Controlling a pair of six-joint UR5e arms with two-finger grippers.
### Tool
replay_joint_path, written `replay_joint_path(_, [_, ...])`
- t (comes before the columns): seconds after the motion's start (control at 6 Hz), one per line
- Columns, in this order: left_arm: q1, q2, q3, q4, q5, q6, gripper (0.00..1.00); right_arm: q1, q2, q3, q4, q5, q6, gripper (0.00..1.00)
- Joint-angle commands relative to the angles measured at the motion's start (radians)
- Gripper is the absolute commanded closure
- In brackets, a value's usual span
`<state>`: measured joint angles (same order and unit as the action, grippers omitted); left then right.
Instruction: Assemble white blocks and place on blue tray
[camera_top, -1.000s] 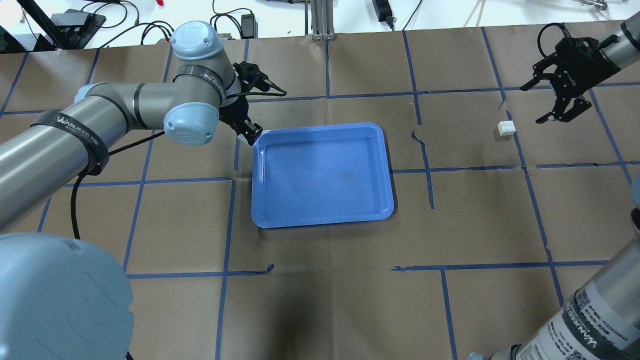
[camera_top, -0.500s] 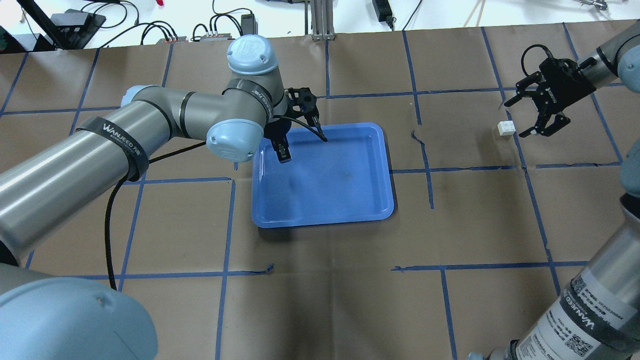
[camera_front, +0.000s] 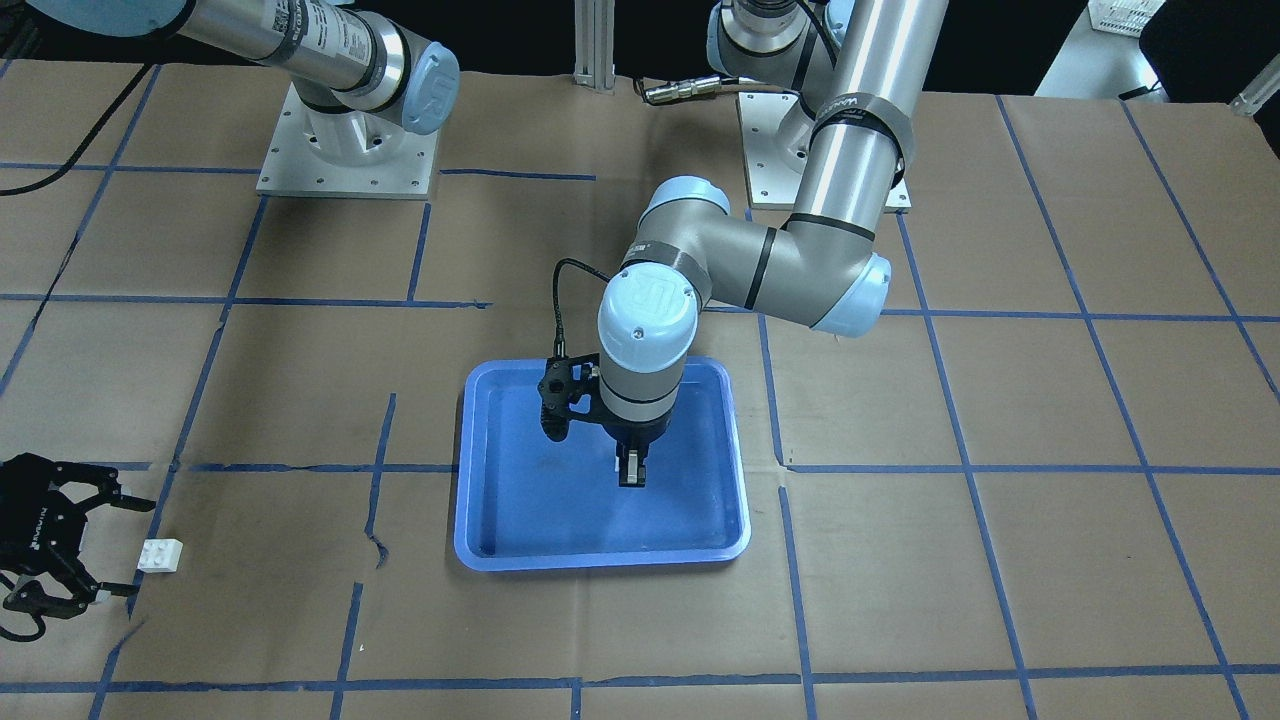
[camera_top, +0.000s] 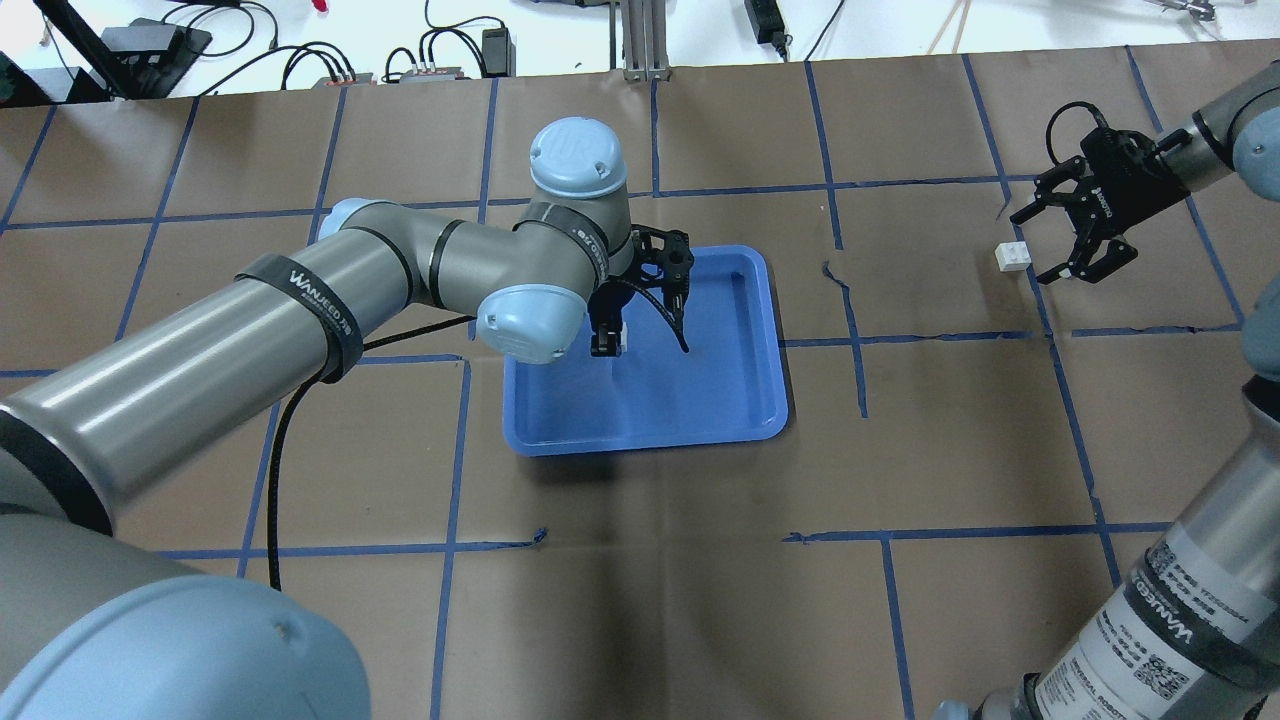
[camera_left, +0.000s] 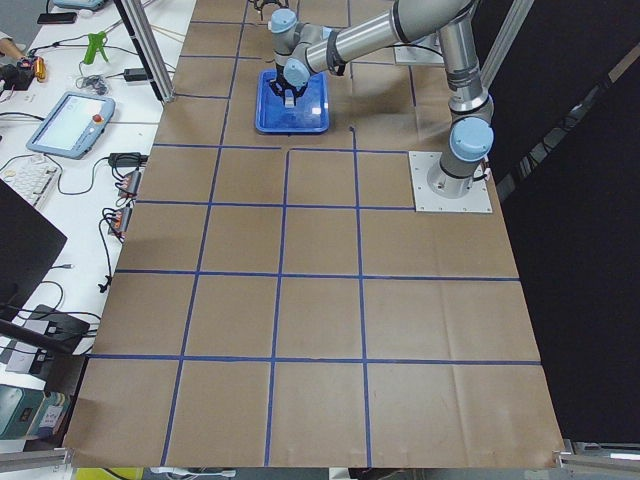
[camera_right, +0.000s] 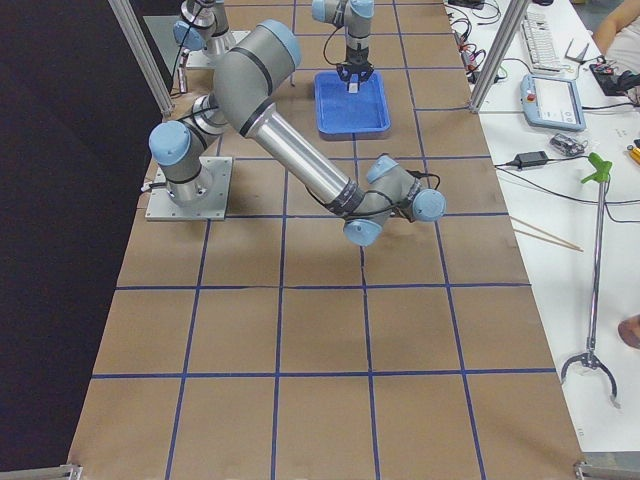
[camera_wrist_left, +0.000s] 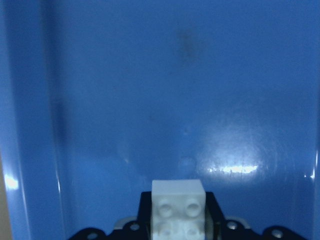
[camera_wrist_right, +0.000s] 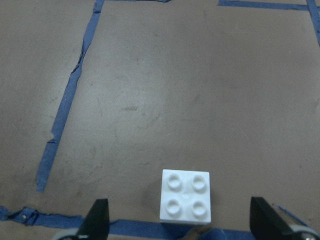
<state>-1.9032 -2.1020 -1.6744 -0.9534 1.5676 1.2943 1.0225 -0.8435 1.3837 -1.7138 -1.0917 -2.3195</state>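
Observation:
The blue tray lies mid-table; it also shows in the front view. My left gripper hangs over the tray's left half, shut on one white block, studs toward the wrist camera, held above the tray floor. The other white block sits on the brown paper at far right. My right gripper is open and low beside it. In the right wrist view the block lies between and just ahead of the two fingertips.
Brown paper with blue tape grid lines covers the table. Cables and power supplies lie along the far edge. The left arm's elbow and forearm span the table's left half.
My left gripper moved right and nearer, from the tray's far-left corner to over its floor, still holding its block. My right gripper came straight down, close to the block on the table.

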Motion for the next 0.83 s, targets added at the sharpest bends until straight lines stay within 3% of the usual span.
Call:
replay_joint_path(0.0, [-0.019,-0.016,-0.005,0.013,0.000,0.002,0.80,-0.005,0.012,0.000,-0.006,0.000,0.005,0.01])
replay_joint_path(0.17, [-0.019,-0.016,-0.011,0.013,0.002,0.002,0.62,-0.005,0.011,-0.002,-0.001,0.000,0.003,0.04])
replay_joint_path(0.33, [-0.020,-0.001,-0.013,0.012,0.002,-0.001,0.36,-0.005,0.007,-0.003,0.000,0.000,0.003,0.12])
replay_joint_path(0.5, [-0.020,-0.003,-0.016,0.007,0.003,-0.006,0.03,-0.004,0.007,-0.003,0.003,-0.004,0.002,0.23])
replay_joint_path(0.67, [-0.019,0.013,-0.015,0.001,0.003,-0.010,0.02,-0.005,0.006,-0.003,0.003,-0.004,0.000,0.35])
